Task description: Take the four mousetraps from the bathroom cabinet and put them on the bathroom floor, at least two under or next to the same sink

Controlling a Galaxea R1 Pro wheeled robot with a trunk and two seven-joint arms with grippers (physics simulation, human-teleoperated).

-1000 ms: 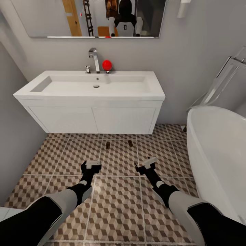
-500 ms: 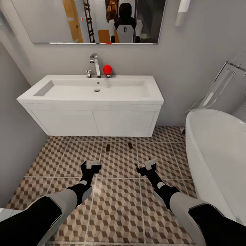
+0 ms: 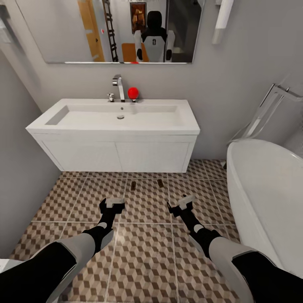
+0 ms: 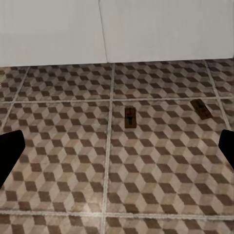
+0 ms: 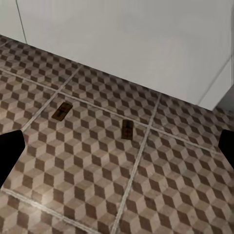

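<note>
Patterned tile, brown-and-beige cubes with pale grout: bathroom floor [image 3: 143, 252], the largest item, running from the robot's base to the foot of the wall.

White oval bathtub [image 3: 269, 198], at 3 o'clock of the head view; not part of the task.

White sink [image 3: 113, 120], at 12 o'clock, one piece with its boxy vanity, chrome tap [image 3: 119, 86] and a red ball [image 3: 133, 92] on the back ledge, mirror [image 3: 113, 29] above.

Left gripper [image 3: 112, 205], at 7 o'clock, low over the tiles; jaws spread wide, nothing between them.

Right gripper [image 3: 181, 203], at 5 o'clock, likewise spread and carrying nothing.

Mousetraps, two on view: one [image 3: 133, 185] and its neighbour [image 3: 160, 182], lying flat on the floor just in front of the vanity (apart from each other, neither touching the unit). The left wrist view shows the same pair [image 4: 129, 117] [image 4: 201, 108].

Status, as a judgement: the near-sink condition looks met by these two; two traps remain to be fetched from the cabinet.

Risk: both traps lie close ahead of the grippers and the base. A careless turn or forward roll could nudge them away from the sink, and a low arm swing near the bathtub could strike its rim.
</note>
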